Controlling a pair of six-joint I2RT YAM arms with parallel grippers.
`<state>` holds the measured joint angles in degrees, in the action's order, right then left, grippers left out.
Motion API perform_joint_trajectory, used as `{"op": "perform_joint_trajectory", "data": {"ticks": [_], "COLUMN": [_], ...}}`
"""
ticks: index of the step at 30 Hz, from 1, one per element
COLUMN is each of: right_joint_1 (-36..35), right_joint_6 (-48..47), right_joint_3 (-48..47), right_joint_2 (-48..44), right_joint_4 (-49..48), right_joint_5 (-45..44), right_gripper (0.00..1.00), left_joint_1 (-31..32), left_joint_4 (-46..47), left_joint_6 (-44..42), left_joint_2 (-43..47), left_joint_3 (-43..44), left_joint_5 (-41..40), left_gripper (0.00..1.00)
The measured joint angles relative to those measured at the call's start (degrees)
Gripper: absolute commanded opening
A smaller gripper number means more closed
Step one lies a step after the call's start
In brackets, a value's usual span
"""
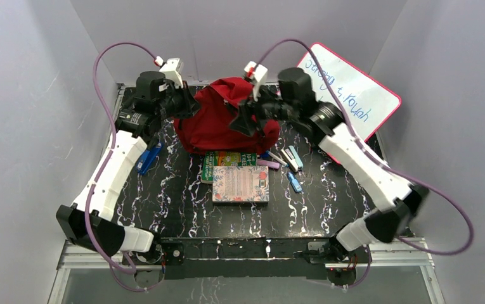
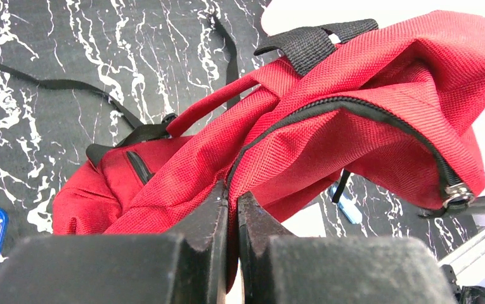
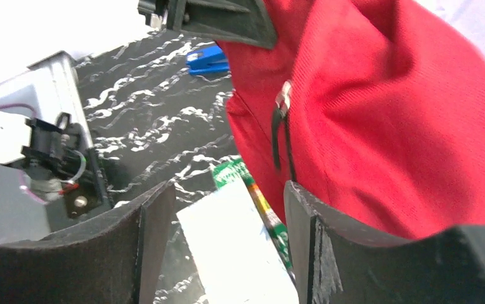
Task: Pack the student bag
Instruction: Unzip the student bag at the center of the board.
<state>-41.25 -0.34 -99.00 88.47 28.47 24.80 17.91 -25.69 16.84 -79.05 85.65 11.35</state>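
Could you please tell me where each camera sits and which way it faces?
Top external: above, behind the bases, looking down at the table; left arm and right arm show.
Left wrist: faces the student bag; left gripper shut on its fabric.
Right wrist: faces the bag's side; right gripper open.
Shared: all see the bag.

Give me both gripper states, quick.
Left gripper: closed, pinching the red bag.
Right gripper: open, holding nothing.

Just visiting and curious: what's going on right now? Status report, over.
Left end effector shut on student bag fabric. Right end effector open beside bag, empty. Two books lie on table in front of bag, not packed.
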Motion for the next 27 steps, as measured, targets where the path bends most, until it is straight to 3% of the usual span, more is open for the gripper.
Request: {"op": "perform_joint_trajectory", "data": {"ticks": [6, 10, 15, 27], "right_joint_1": [-0.1, -0.1, -0.1, -0.1], "right_joint_6": [-4.3, -7.9, -10.8, -11.1], "right_joint_3": [20.0, 26.9, 27.8, 27.9], "right_joint_2": [-20.8, -27.5, -25.1, -17.0], "right_joint_4": [-8.6, -13.4, -15.9, -20.1], "right_joint_5": [-12.3, -18.8, -20.6, -13.7], "right_gripper": [0.76, 0.76, 0.83, 0.95], "left_joint_1": [0.1, 0.1, 0.1, 0.1], "left_joint_4": [1.1, 1.4, 1.7, 1.7], "left_joint_6": [0.0, 0.1, 0.3, 0.6], "left_joint_2": [5.0, 6.3, 6.6, 6.6], "left_joint_3": [-5.4, -6.9, -7.3, -7.6], "left_joint_5": [0.0, 0.5, 1.3, 2.3], "left_gripper": [0.00, 0.00, 0.00, 0.00]}}
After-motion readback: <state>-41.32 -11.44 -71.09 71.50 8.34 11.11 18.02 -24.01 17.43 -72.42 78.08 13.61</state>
